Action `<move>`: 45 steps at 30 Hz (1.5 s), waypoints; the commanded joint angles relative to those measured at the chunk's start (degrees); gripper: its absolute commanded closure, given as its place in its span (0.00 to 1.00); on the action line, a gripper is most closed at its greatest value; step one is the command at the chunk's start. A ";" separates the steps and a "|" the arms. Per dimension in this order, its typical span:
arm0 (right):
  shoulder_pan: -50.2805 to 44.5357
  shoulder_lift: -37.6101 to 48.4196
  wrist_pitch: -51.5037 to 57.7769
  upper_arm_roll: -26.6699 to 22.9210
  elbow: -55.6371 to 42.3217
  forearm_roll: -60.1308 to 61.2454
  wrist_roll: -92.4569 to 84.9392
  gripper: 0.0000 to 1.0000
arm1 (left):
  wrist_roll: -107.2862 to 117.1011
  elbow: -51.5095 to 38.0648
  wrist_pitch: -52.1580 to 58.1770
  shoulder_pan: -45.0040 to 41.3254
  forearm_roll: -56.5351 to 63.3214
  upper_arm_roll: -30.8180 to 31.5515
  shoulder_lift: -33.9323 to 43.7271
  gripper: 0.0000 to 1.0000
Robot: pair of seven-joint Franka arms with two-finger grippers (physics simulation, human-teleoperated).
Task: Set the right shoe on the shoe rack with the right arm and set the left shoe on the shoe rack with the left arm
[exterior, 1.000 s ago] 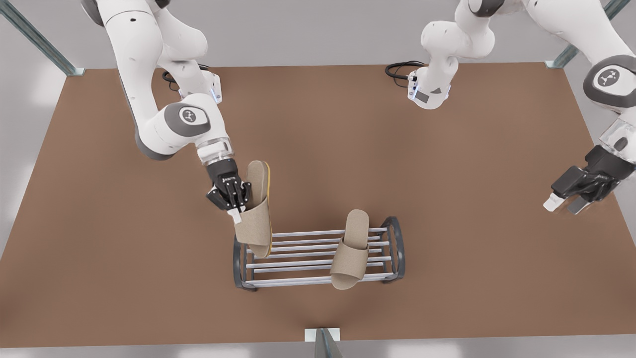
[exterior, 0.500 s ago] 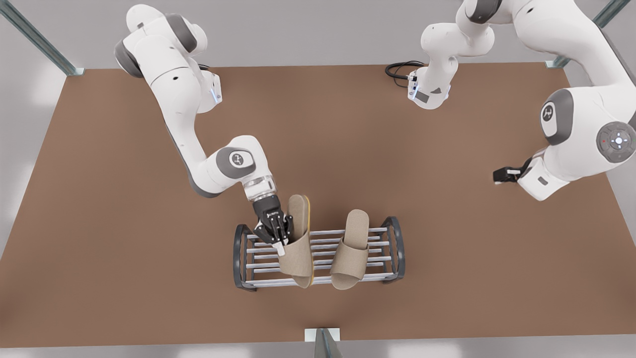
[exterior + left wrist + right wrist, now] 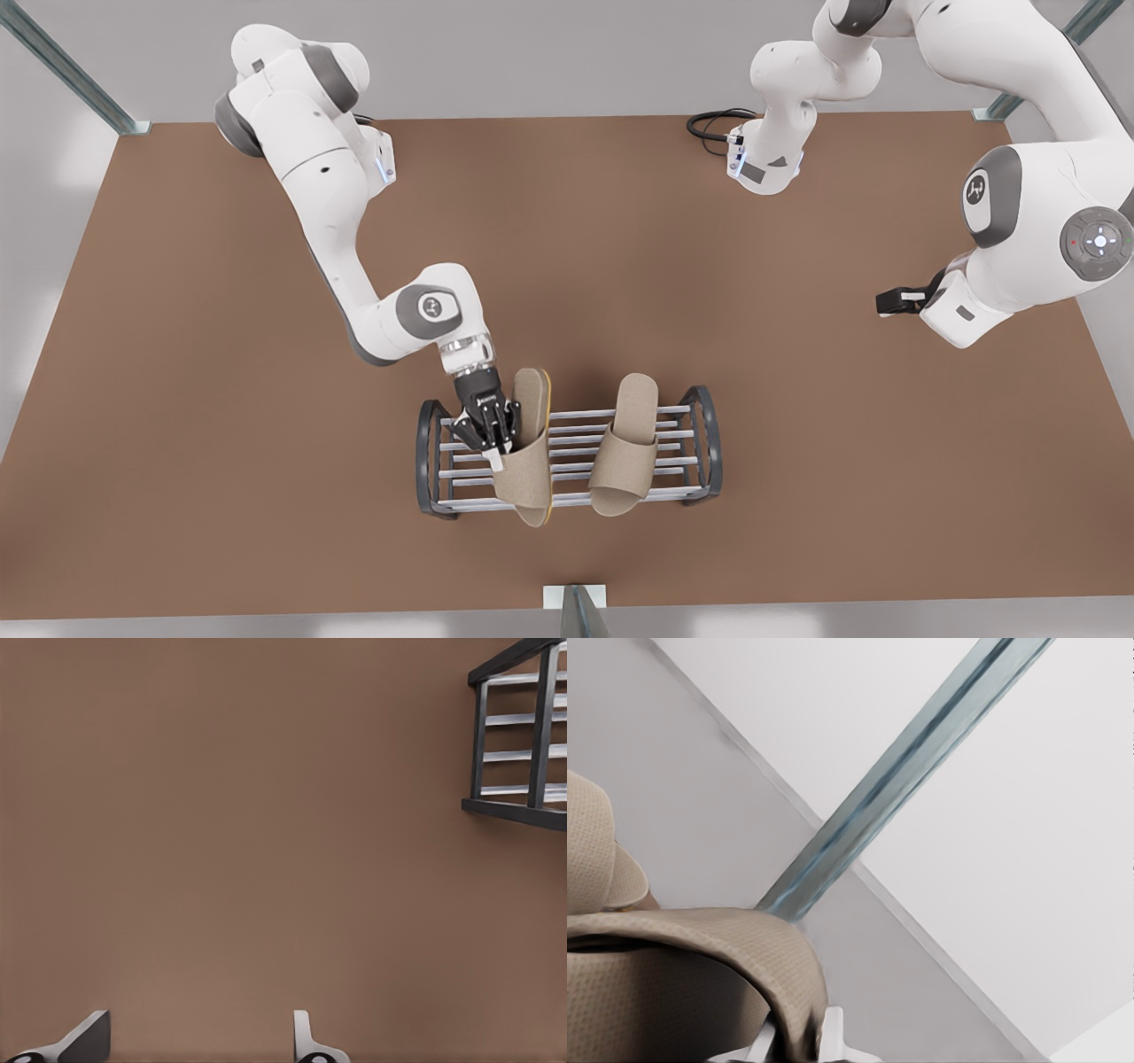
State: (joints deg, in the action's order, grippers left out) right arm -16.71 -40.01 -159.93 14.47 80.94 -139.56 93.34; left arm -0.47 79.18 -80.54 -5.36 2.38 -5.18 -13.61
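Nearest the front view's camera, the shoe rack stands on the brown table, its silver bars running between dark arched end frames. Two tan slippers lie across those bars, toes toward the camera. The slipper toward the front view's right rests free, apparently already placed. The slipper toward the front view's left is tilted on edge, its yellow sole rim showing, because the right gripper has its jaws closed on the upper band; the right wrist view shows that tan band draped at the fingertips. Gripping the band probably lets the sole settle onto the bars before release. Farther back, at the front view's right, the left gripper waits well apart from the rack; the left wrist view shows its fingertips spread and empty above bare table, with a rack end frame beyond.
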 commanded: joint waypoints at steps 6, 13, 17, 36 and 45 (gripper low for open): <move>0.09 -0.16 2.26 -0.06 0.00 -0.10 0.44 0.10 | 2.14 -0.08 0.30 0.00 0.00 -0.01 0.52 0.00; 0.71 0.10 1.82 -0.85 0.09 -0.80 0.35 0.10 | 2.23 -0.08 0.21 -0.17 0.00 0.08 0.52 0.00; 1.06 -0.07 1.91 -1.55 0.53 -2.29 0.35 0.10 | 2.23 -0.08 0.04 -0.17 -0.09 0.08 0.60 0.00; 0.18 6.69 1.20 -0.59 8.79 -4.23 5.19 0.11 | 4.43 -1.04 -1.90 -0.26 -1.85 0.17 0.08 0.00; 1.32 19.17 -7.67 1.61 10.11 4.03 6.51 0.13 | 4.34 -1.13 -1.55 -0.26 -1.94 0.17 0.96 0.00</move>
State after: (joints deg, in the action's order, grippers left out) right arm -15.30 -22.07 -163.37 15.52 90.94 -139.52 96.77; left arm 3.22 78.11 -82.34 -5.63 0.43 -5.00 -12.89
